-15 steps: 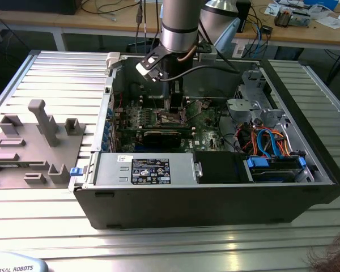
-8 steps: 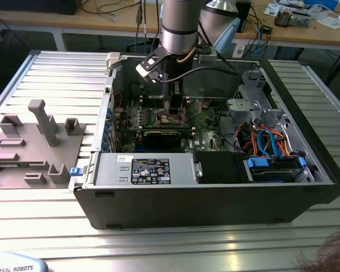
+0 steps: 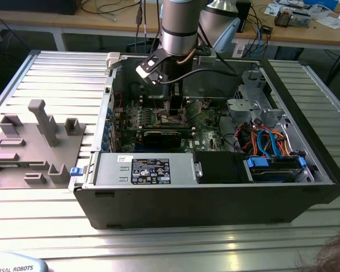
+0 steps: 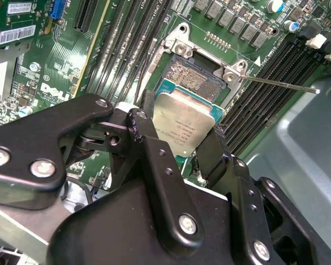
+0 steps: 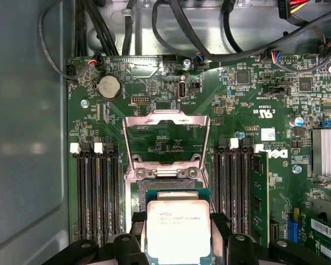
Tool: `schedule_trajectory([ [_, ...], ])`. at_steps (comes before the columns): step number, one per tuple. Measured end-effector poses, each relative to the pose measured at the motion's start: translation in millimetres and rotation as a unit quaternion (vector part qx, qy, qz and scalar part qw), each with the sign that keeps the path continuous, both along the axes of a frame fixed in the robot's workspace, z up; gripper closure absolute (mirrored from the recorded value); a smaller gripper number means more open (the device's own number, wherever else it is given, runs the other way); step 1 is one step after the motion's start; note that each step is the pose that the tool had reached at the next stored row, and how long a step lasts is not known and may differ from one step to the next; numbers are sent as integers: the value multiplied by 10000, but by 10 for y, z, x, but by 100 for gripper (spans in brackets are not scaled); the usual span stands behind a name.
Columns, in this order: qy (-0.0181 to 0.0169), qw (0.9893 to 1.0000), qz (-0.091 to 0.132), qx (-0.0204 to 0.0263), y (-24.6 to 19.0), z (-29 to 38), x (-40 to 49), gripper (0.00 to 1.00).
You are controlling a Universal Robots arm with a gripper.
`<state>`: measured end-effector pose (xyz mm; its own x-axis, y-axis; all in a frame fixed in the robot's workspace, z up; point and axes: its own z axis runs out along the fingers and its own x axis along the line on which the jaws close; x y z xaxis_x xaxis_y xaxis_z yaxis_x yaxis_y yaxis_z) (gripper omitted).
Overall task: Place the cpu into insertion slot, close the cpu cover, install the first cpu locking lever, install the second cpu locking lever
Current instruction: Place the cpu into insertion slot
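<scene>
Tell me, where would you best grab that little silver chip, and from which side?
By two opposite edges, coming from above its flat metal top. The cpu is a thin, level square, so only its sides offer purchase; the gripper pinches it exactly so.

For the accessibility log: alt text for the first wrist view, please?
The tool grips the cpu by two opposite edges, poised at the insertion slot on a green circuit board. The cpu cover stands raised open beyond the slot, with memory slots on either side.
</scene>
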<state>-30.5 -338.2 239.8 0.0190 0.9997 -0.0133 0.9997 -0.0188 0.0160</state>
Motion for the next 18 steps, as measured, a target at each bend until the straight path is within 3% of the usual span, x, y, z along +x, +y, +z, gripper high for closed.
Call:
schedule_trajectory([
  [18, 0, 10000, 0, 0, 24, -32, 0, 45],
])
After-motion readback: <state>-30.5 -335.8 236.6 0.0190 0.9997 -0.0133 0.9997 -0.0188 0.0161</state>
